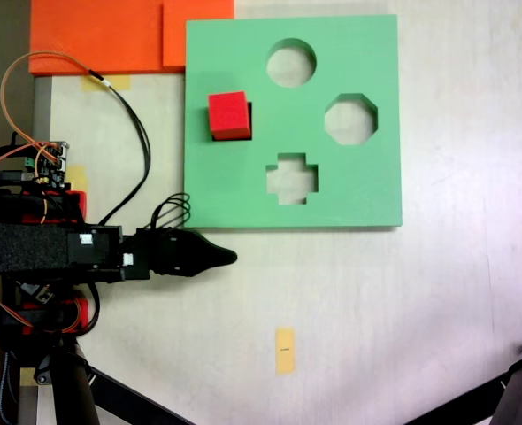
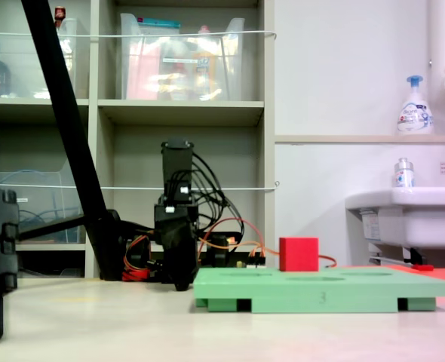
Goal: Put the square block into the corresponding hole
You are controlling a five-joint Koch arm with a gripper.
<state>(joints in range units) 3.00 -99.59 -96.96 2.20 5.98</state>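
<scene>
Pincer [image 1: 230, 258] sits empty near the green board [image 1: 367, 190], its opening impossible to judge; the square block [image 1: 229, 116] rests apart on that board, over the square hole [image 1: 249, 113].

light: bright, even, indoor | shadows: faint, soft beside the large green foam board [image 1: 349, 190] | focus: both fixed views slightly soft | glare: mild on pale tabletop [image 1: 376, 310]

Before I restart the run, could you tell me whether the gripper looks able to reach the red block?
Probably yes: the red block sits exposed on the green board, and nothing stands between it and the gripper.
</scene>
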